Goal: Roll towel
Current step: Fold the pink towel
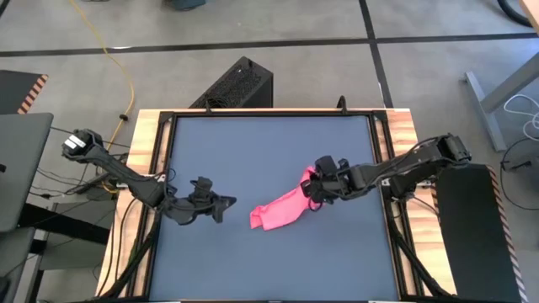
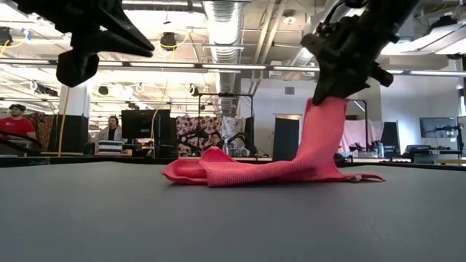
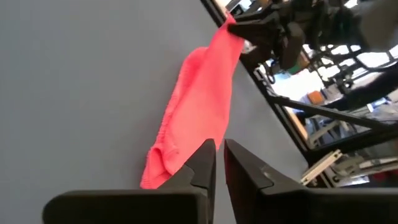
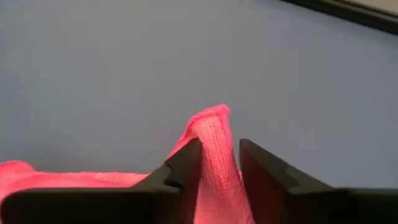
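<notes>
The pink towel lies bunched in a long strip on the dark grey tabletop, right of centre. Its left end rests on the table; its right end rises to my right gripper, which is shut on it. The towel also shows in the left wrist view and the right wrist view. My left gripper hovers above the table left of the towel, its fingers nearly together and holding nothing. My right gripper pinches the towel's raised right end between its two fingers, a bunched fold of cloth that sticks out past the fingertips. The fingers come from above and from the table's right, slanting down. The held end is lifted; the rest slopes down and lies on the table.
The tabletop has a black frame and wooden side rails. A black box stands on the floor beyond the far edge. People sit in the room behind the table.
</notes>
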Motion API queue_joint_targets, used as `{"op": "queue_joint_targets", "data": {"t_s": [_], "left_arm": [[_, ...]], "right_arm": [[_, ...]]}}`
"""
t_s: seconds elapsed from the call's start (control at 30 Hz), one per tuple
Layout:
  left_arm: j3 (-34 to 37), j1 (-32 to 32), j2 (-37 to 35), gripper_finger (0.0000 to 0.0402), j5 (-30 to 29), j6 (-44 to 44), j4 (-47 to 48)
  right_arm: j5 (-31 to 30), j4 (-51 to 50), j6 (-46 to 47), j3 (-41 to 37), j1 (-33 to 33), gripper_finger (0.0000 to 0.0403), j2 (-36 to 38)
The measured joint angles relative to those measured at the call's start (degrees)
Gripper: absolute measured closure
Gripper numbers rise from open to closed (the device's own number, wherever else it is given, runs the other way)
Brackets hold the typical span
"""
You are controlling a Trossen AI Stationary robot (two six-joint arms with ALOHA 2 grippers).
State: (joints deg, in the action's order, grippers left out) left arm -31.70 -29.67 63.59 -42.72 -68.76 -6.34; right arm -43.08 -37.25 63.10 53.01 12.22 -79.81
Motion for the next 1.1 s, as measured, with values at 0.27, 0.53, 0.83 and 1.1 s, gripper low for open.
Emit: {"op": "queue_joint_targets", "data": {"t_s": [0.27, 0.53, 0.83, 1.1], "left_arm": [[0.0, 3.3, 0.2, 0.0351, 1.0, 0.6, 2.7], [0.0, 9.5, 0.2, 0.0354, 11.2, 2.7, 2.1], [0.0, 14.3, 7.7, 0.0355, 25.9, -2.1, -10.3], [0.0, 15.3, 25.2, 0.0355, 31.7, -10.0, -34.6]], "right_arm": [[-0.3, 0.2, -1.9, 0.0, -6.2, 0.0173, 0.4], [10.3, -1.1, -13.1, 0.0, -9.2, 0.0176, 4.9], [24.4, -2.0, -10.8, -7.3, -11.1, 0.0197, 11.8], [29.7, 10.8, -1.4, -19.9, -11.0, 0.0202, 20.1]]}}
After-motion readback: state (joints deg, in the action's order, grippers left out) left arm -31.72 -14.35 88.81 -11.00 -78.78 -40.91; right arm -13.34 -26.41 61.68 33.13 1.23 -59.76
